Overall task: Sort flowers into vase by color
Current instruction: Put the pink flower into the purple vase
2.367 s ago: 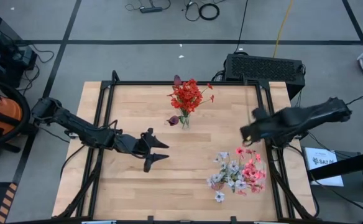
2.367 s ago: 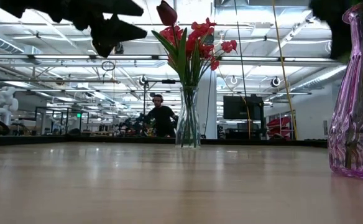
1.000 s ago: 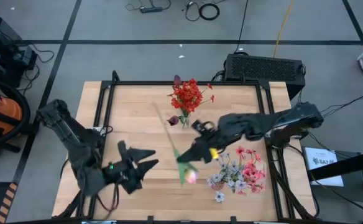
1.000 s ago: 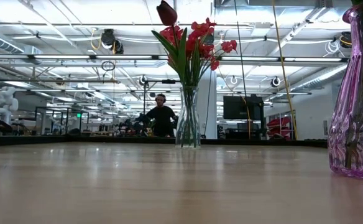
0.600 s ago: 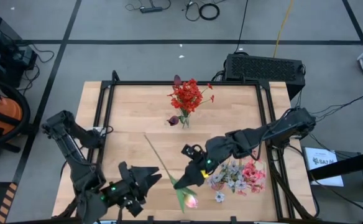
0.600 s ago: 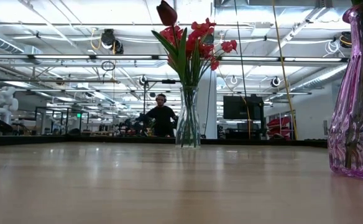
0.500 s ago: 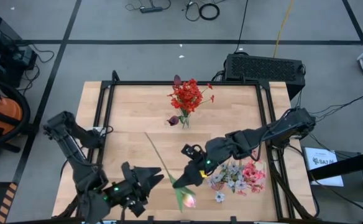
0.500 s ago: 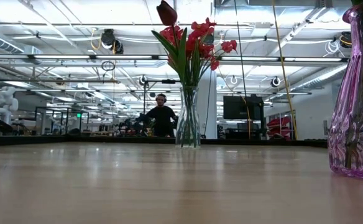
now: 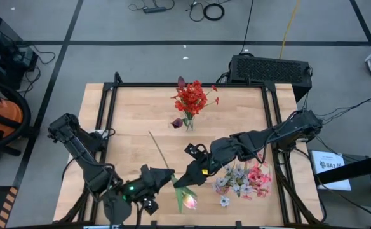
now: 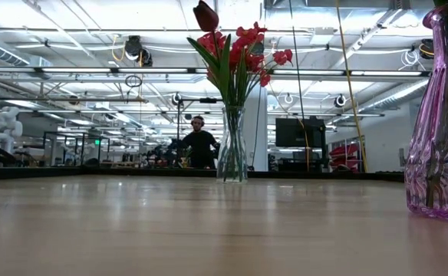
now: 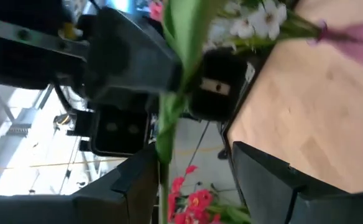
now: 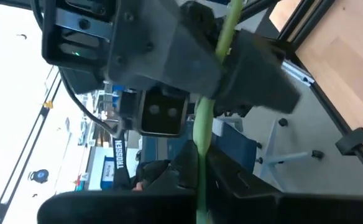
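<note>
A pink tulip (image 9: 188, 202) on a long green stem (image 9: 160, 152) is in my right gripper (image 9: 184, 183), which is shut on it over the table's near middle. My left gripper (image 9: 168, 180) is open and faces the right one. In the left wrist view its fingers (image 11: 128, 183) stand on either side of the stem (image 11: 164, 124); whether one touches it I cannot tell. A clear vase of red flowers (image 9: 189, 102) stands mid-table toward the far edge. A purple vase (image 10: 439, 115) with pink and white flowers (image 9: 244, 178) stands near the right edge. My right gripper pinches the tulip's stem (image 12: 200, 134) between its two fingers, close to the bloom where the leaves start. The fingers come from the table's right and lie across the stem. The bloom points to the near edge and the bare stem end (image 9: 150, 133) to the far left.
The red-flower vase (image 10: 232, 153) and the purple vase are the only standing things on the wooden table (image 9: 128, 114). A black frame rail (image 9: 106, 127) runs along the table's sides. A person (image 10: 199, 146) is far off in the room behind.
My right gripper has carried the tulip toward the near edge and well left, and has held there for the last half second. My left gripper has swung up and toward the near edge, ending with its fingers beside the stem.
</note>
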Tool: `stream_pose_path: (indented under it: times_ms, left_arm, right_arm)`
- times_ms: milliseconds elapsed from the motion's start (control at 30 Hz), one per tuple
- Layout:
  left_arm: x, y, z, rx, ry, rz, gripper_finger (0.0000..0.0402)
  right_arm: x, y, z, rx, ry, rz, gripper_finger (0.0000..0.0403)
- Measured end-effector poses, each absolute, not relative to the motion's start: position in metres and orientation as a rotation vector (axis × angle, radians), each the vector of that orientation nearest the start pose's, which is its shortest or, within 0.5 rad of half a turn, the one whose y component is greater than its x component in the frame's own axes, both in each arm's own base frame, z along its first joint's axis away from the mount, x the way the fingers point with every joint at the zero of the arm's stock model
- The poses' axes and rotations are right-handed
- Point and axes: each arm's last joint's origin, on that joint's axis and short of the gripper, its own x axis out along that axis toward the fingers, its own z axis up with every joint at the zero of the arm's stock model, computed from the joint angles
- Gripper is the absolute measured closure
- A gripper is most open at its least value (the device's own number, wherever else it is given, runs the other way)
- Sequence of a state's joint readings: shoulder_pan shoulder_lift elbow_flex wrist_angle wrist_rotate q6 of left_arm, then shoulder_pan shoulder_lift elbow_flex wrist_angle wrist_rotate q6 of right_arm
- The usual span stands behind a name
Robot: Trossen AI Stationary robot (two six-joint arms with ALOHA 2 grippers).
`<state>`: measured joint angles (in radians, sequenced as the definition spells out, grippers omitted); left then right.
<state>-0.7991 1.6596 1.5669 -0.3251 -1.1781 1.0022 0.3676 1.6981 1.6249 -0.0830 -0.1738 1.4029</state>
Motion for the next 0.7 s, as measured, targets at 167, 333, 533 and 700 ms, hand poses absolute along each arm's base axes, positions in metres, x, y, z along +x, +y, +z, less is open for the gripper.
stream_pose_path:
  times_ms: [167,333,533,700]
  left_arm:
    - [0.2778,-0.2348,0.3671,1.385,0.462,0.233,0.0204]
    - [0.2773,-0.2354,0.3674,1.387,0.459,0.233,0.0262]
    - [0.278,-0.2345,0.3677,1.384,0.462,0.24,0.0361]
    - [0.2799,-0.2315,0.3685,1.377,0.466,0.252,0.0392]
  right_arm:
    - [0.3694,0.1467,0.3922,1.349,0.489,0.313,0.0391]
    - [0.3696,0.1463,0.392,1.35,0.481,0.303,0.0389]
    - [0.3698,0.1458,0.3914,1.35,0.471,0.28,0.0388]
    - [0.3698,0.1453,0.3904,1.322,0.468,0.271,0.0388]
